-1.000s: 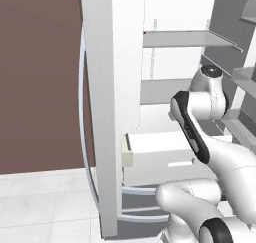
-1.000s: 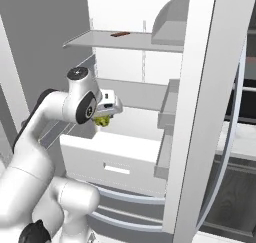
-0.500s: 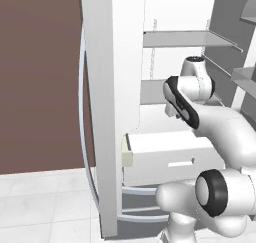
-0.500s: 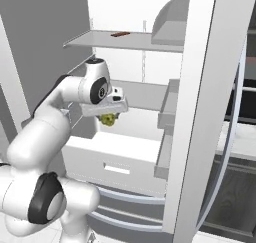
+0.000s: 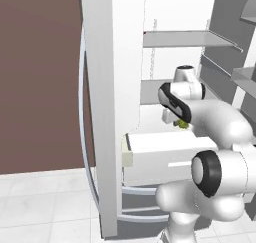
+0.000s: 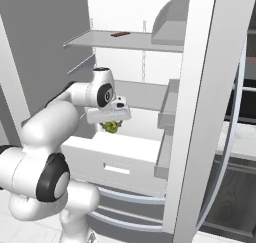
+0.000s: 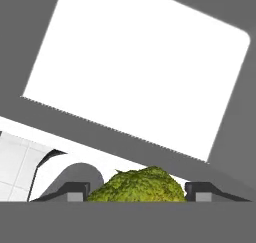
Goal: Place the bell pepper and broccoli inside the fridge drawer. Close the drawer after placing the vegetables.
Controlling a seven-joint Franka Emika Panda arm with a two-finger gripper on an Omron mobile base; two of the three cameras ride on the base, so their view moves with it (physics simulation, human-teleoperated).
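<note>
Gripper (image 6: 112,125) clamped on broccoli (image 7: 137,186), green clump pinched between both fingertips (image 7: 75,193). Hovering above open fridge drawer (image 6: 117,154), white box pulled out under grey shelf (image 6: 145,93). Drawer interior (image 7: 135,72) bare white directly below.

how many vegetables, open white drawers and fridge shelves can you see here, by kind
broccoli, green, held in the pincer: 1
white fridge drawer, pulled out: 1
grey fridge shelves, the upper shelf and the lower shelf: 2
small dark item on the upper shelf: 1
total: 5
</note>
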